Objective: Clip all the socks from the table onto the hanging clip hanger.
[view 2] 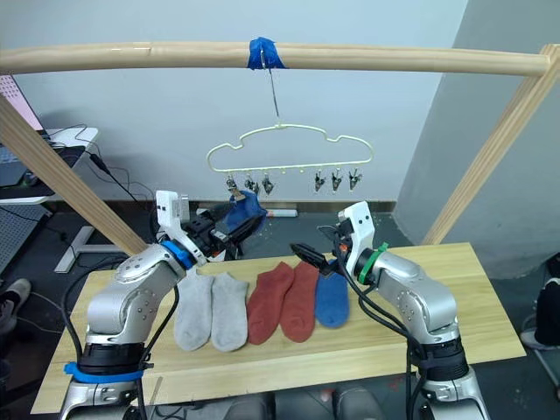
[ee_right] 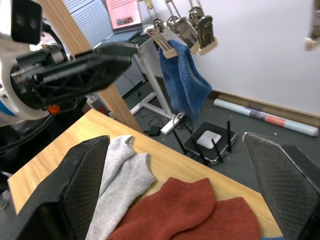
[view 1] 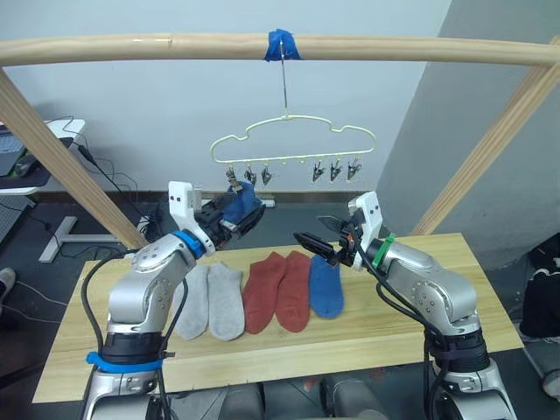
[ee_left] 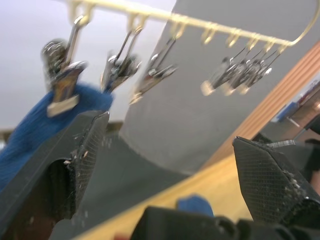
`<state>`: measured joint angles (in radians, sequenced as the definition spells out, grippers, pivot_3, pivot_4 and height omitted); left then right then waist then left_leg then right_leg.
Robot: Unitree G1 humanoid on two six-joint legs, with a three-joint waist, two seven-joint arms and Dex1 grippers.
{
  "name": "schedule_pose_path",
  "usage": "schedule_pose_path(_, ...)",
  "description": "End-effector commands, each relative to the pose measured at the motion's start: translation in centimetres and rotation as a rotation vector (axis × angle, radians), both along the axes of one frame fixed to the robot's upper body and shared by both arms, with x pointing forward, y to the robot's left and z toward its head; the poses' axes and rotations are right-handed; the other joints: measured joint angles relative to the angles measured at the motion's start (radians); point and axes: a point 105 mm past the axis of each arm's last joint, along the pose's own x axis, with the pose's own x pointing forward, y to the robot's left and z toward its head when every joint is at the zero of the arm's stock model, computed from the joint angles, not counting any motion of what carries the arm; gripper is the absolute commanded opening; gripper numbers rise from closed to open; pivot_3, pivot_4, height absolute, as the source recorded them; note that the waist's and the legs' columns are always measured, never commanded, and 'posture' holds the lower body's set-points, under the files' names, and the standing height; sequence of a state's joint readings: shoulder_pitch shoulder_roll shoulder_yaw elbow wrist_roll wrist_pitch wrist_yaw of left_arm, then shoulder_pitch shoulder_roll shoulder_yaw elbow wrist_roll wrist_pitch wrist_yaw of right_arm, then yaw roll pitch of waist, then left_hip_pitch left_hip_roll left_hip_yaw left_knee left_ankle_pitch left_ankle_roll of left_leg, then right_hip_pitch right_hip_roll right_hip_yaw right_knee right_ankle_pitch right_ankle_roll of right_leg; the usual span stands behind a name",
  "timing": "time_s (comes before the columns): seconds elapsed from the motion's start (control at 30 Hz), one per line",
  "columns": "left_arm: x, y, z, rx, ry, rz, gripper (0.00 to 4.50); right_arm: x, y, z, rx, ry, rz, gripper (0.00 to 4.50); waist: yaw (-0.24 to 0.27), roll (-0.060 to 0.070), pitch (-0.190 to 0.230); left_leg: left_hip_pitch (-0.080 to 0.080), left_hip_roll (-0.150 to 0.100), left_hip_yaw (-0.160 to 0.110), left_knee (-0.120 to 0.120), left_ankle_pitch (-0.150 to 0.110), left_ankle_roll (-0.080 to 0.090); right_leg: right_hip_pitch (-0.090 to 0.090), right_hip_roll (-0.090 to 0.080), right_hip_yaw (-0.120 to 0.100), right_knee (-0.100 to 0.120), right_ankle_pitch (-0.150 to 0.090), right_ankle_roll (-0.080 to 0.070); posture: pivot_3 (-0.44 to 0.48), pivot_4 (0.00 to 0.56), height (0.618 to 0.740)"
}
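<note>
hanger (view 1: 293,140) hooked on pole (view 1: 175,45) | 1 blue sock (ee_right: 182,80) hangs from end clip (ee_right: 161,39) | 5 socks (view 1: 262,293) flat on table (view 1: 437,315) | left gripper (view 1: 248,214) jaws apart, just beside hung sock | right gripper (view 1: 317,236) jaws apart, empty, above table | risk: left arm may snag sock and yank it off or swing hanger

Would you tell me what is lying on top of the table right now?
On the table lie two grey socks, two red socks and one blue sock; its top edge is covered by the right gripper.
</note>
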<state>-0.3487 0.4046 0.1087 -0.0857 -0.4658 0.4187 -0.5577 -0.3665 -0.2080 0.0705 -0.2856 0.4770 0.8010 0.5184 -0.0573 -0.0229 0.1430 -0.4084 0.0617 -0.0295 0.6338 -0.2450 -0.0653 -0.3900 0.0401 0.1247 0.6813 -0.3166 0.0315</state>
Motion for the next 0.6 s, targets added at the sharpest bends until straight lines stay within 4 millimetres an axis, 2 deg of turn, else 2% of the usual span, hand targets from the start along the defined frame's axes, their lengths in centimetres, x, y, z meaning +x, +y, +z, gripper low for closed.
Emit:
schedule_pose_path(0.03,0.8,0.1,1.2,0.016,-0.093,0.044,4.5,-0.5,0.3,2.0,0.025,-0.072,0.008,4.48,-0.001,0.0,0.0,0.0,0.0,0.0,0.0,0.0,0.0,0.0,0.0,0.0,0.0,0.0,0.0,-0.034,0.13,0.74)
schedule_pose_path(0.17,2.1,-1.1,0.3,0.009,-0.103,0.05,4.5,-0.6,0.2,2.6,0.036,-0.093,-0.001,4.48,0.0,0.0,0.0,0.0,0.0,0.0,0.0,0.0,0.0,0.0,0.0,0.0,0.0,0.0,0.0,-0.047,0.127,0.74)
schedule_pose_path(0.33,3.4,-1.7,0.0,-0.013,-0.136,0.083,4.5,-0.7,0.2,2.7,0.034,-0.095,-0.006,4.48,-0.001,0.0,0.0,0.0,-0.001,0.0,0.001,0.0,0.0,0.001,0.0,0.0,0.0,0.0,0.0,-0.052,0.125,0.74)
schedule_pose_path(0.6,5.0,-1.2,0.4,-0.016,-0.183,0.149,4.5,-1.3,0.1,3.4,0.027,-0.121,0.003,4.48,-0.005,0.0,0.0,0.0,0.0,0.0,0.001,0.0,0.0,0.001,0.0,0.0,0.0,0.0,0.0,-0.076,0.125,0.74)
